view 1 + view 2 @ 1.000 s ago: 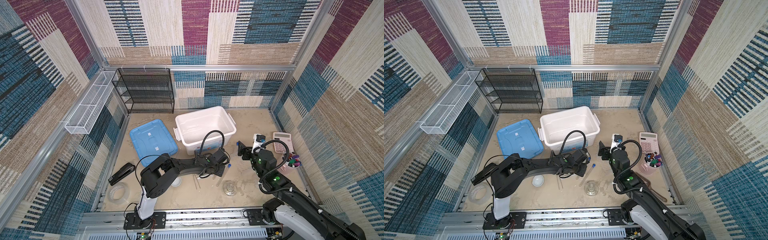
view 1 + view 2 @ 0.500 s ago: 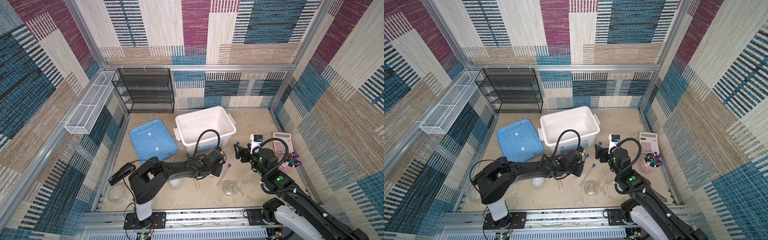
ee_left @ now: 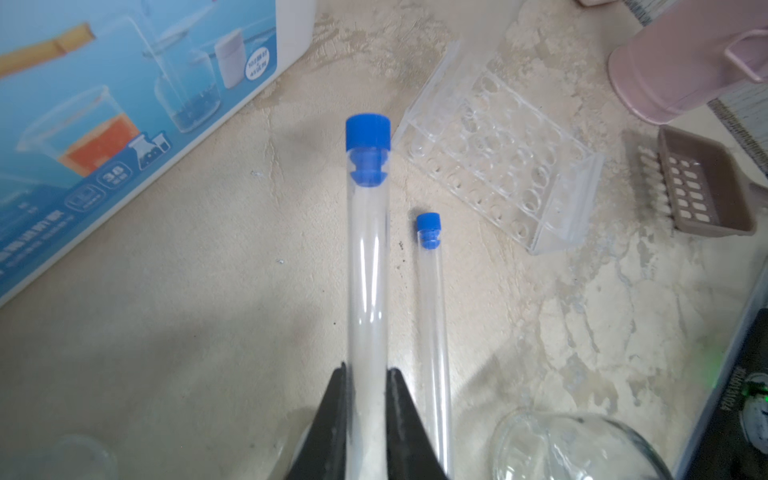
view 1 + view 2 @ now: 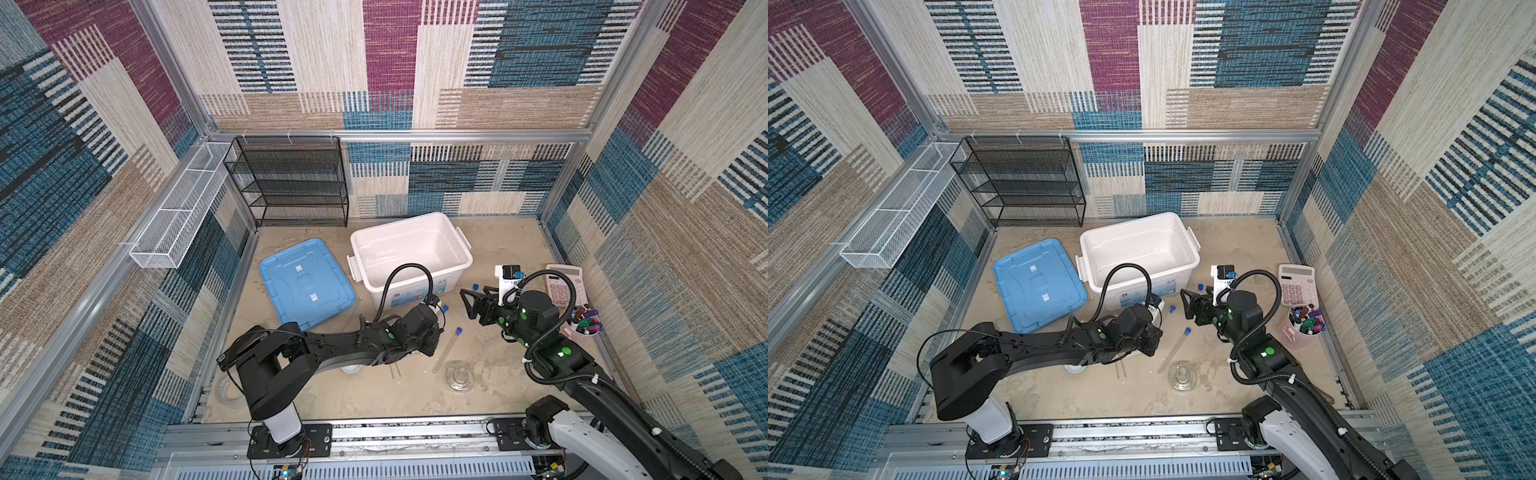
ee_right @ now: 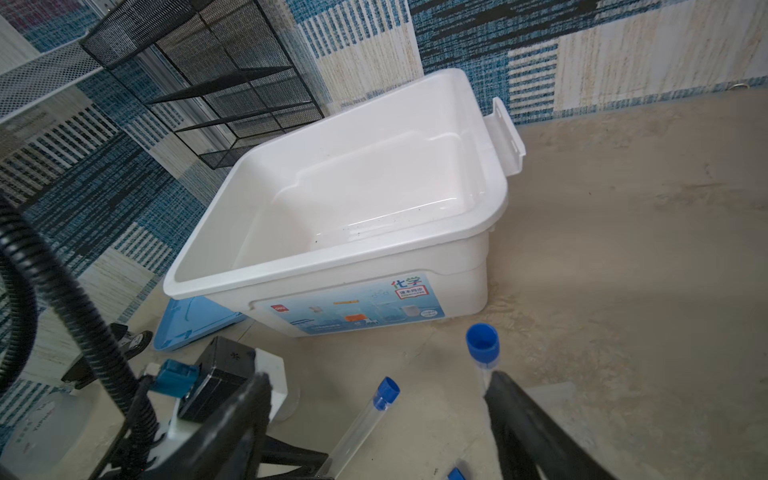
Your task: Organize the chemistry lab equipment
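My left gripper point(image 3: 368, 382) is shut on a clear blue-capped tube point(image 3: 368, 249) and holds it just above the table; its cap point(image 4: 445, 308) shows in a top view. A second tube point(image 4: 446, 349) lies flat beside it. A third tube point(image 5: 482, 345) stands by one finger point(image 5: 532, 428) of my right gripper point(image 5: 378, 378), which is open and faces the held tube's cap. The clear welled tray point(image 3: 498, 166) lies near the pink cup. A glass dish point(image 4: 459, 376), tweezers point(image 4: 395, 370) and a white bowl point(image 4: 351, 368) sit near the front.
The open white bin point(image 4: 411, 253) stands behind both grippers, with its blue lid point(image 4: 305, 284) to the left. A pink calculator point(image 4: 565, 284) and a pink marker cup point(image 4: 584, 328) are at the right wall. A black wire shelf point(image 4: 291, 183) stands at the back.
My right gripper has shifted left toward the held tube and its jaws have narrowed a little. The left arm's elbow has swung left while its gripper stayed shut on the tube.
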### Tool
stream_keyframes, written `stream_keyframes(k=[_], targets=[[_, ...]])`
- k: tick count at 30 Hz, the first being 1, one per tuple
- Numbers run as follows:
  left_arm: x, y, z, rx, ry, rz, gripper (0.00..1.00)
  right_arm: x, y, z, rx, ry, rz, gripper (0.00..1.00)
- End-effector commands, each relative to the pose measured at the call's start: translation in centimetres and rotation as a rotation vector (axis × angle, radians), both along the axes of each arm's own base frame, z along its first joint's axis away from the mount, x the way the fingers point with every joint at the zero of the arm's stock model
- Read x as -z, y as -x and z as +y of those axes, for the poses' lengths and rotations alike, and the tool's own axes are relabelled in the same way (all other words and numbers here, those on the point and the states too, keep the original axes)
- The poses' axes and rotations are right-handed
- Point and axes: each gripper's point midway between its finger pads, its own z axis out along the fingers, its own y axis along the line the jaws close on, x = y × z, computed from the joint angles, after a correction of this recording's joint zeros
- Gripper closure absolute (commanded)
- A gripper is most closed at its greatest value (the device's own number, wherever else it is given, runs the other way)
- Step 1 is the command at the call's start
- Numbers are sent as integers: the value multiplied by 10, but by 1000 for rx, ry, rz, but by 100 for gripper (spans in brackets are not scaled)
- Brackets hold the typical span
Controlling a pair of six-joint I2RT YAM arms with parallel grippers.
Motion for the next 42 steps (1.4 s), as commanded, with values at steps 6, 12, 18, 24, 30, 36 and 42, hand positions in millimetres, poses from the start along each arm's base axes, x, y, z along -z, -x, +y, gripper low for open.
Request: stream_keyframes(k=[6, 12, 18, 24, 30, 36, 42], targets=[[-42, -8, 0, 14, 96, -212, 86, -7, 1, 24, -111, -76, 42, 22], [-60, -7, 8, 26, 136, -318, 86, -2, -5, 36, -150, -96, 91, 26], [-69, -7, 10, 45, 139, -385, 86, 2, -5, 51, -218, -125, 141, 30], [-76, -7, 12, 41, 153, -434, 86, 5, -3, 56, -244, -145, 164, 34], [-78, -6, 11, 50, 166, -447, 86, 10, -1, 66, -297, -175, 190, 41], [-81, -6, 11, 45, 177, -463, 86, 10, -2, 71, -314, -195, 201, 53], [-82, -7, 9, 46, 182, -467, 86, 10, 0, 77, -345, -215, 217, 58]])
